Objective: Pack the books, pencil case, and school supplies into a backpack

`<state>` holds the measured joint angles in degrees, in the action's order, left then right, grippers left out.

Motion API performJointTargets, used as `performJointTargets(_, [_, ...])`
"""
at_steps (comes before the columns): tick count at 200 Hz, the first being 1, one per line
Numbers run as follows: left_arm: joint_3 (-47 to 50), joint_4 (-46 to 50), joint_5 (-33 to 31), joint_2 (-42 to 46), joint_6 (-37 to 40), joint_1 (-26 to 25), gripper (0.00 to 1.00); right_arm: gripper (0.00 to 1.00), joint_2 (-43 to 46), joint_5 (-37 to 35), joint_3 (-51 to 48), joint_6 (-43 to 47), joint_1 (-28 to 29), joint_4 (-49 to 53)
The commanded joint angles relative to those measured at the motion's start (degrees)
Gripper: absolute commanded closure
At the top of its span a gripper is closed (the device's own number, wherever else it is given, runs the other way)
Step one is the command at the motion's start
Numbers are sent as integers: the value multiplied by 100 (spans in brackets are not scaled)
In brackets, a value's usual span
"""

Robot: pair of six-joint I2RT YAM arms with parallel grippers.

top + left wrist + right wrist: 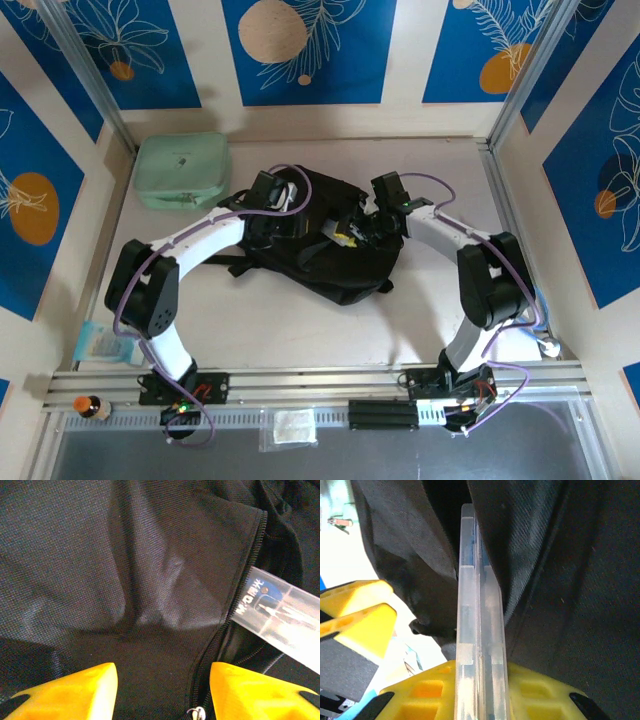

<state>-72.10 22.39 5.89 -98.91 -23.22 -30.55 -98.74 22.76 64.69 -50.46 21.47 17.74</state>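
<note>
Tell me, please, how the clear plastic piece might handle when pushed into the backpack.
Probably stiff: the clear plastic piece juts straight from the right gripper. Likely slippery: its faces look smooth and glossy. The creased backpack fabric should yield around it.

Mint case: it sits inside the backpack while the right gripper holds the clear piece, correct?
No. The mint case lies on the table, apart from the backpack, as the top view shows. The right gripper does hold the clear piece.
</note>
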Motion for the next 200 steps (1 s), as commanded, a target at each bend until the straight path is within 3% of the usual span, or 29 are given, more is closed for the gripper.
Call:
performJointTargets(1, [-169, 151, 51, -84, 50, 22, 49, 100, -304, 546, -62, 264, -29, -696])
performJointTargets(35, [-182, 178, -43, -97, 20, 22, 49, 100, -728, 982, 114, 232, -29, -1444])
performJointTargets(60, [-174, 185, -53, -141, -24, 23, 49, 93, -956, 962, 315, 168, -38, -1445])
performJointTargets(72, [-182, 198, -62, -155, -32, 31, 49, 86, -942, 783, 378, 155, -55, -1174])
performJointTargets(82, [-183, 211, -70, -155, -32, 31, 49, 70, -800, 633, 287, 167, -103, -1058])
performJointTargets(101, [-186, 208, -70, -137, -38, 55, 49, 50, -387, 324, 3, 196, -199, -763])
performJointTargets(126, [-191, 165, -53, -89, -50, 66, 46, 39, 118, -45, -228, 290, -330, -121])
performJointTargets(155, [-192, 78, -11, -45, -98, 84, 44, 40, 437, 4, -419, 347, -283, 54])
performJointTargets(200, [-113, 6, -35, 12, -152, 118, 42, 57, 387, -84, -105, 355, 26, 154])
